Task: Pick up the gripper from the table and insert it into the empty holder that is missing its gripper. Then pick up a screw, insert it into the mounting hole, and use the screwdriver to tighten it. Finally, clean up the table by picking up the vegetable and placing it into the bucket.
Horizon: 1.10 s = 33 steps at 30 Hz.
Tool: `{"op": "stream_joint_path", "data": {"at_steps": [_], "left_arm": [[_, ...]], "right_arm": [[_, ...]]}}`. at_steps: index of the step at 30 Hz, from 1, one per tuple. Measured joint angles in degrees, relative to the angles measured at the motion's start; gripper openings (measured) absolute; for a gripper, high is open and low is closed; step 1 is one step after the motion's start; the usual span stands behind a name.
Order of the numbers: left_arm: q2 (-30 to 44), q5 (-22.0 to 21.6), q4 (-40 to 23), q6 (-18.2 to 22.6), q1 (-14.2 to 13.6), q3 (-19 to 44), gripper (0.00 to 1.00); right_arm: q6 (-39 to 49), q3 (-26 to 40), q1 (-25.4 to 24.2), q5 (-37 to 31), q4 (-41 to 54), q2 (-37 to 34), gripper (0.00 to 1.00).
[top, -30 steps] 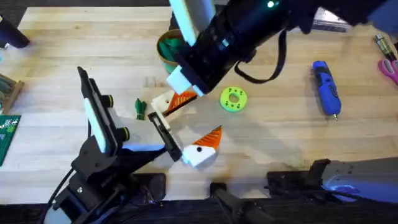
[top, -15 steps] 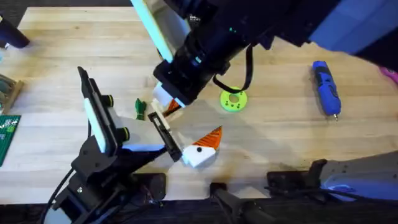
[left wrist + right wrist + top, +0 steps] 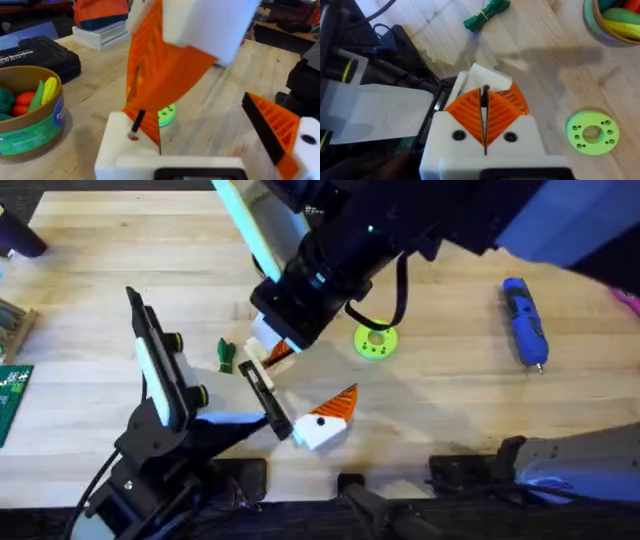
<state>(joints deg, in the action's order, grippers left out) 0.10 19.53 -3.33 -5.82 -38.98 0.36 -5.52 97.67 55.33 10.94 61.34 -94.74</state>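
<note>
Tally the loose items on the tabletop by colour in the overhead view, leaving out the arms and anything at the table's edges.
Blue: 1, the screwdriver
Lime green: 1, the disc with holes
Dark green: 1, the vegetable
Total: 3

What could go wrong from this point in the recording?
1. The right gripper pinches a thin dark pin, probably the screw, at a slant over the white block. It may miss the hole, jam or drop.
2. The vegetable lies on the table close beside that gripper. A sideways move may knock it away.
3. The lime-green disc sits just under the right arm and could be swept when the arm pulls back.
</note>
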Motion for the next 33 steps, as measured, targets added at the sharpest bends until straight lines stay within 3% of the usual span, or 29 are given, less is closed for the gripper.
{"op": "stream_joint_path", "data": {"at_steps": [33], "left_arm": [[0.32,-0.85,-0.11,-1.01,0.07,0.0,0.991]], "right_arm": [[-0.24,0.22,0.07,0.02,0.85,-2.38,0.007]]}}
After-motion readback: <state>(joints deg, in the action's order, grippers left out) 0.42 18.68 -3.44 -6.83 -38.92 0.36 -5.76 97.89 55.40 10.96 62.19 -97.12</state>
